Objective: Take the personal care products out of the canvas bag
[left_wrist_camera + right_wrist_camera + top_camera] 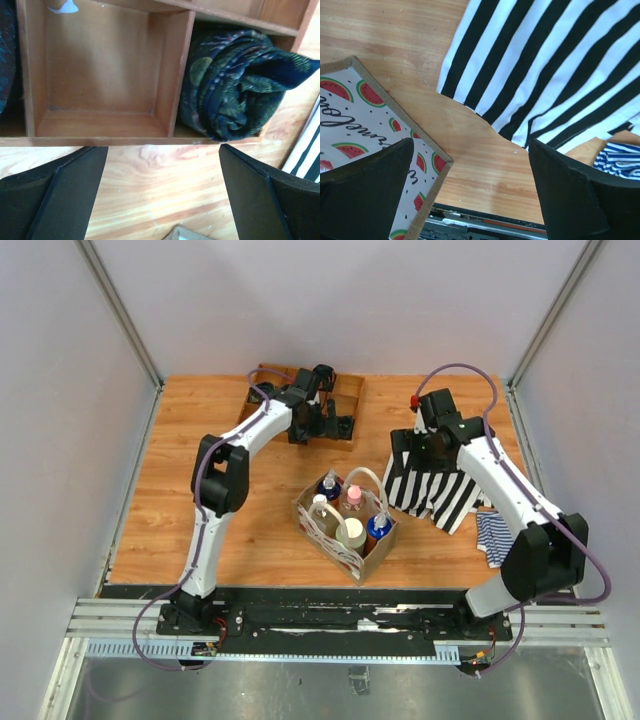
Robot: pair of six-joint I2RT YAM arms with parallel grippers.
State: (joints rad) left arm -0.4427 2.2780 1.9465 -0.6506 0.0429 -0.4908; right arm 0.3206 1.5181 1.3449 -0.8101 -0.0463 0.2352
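Observation:
The canvas bag (pixel 335 540) stands at the table's middle front with white loop handles and a watermelon-print side (pixel 365 120). Inside stand several personal care products: an amber bottle with a blue cap (pixel 329 485), a clear bottle with a pink cap (pixel 353 498), a white bottle (pixel 319 506), a cream-lidded jar (pixel 351 532) and a blue-capped bottle (pixel 380 527). My left gripper (pixel 338 426) is open and empty over the wooden tray's near edge (pixel 165 192). My right gripper (pixel 415 452) is open and empty above bare wood between bag and striped cloth (pixel 470 187).
A wooden compartment tray (pixel 349 390) stands at the back, with a dark rolled cloth (pixel 235 85) in one compartment and an empty compartment (pixel 100 75) beside it. A black-and-white striped cloth (pixel 440 490) and a blue-striped cloth (pixel 493 535) lie at the right.

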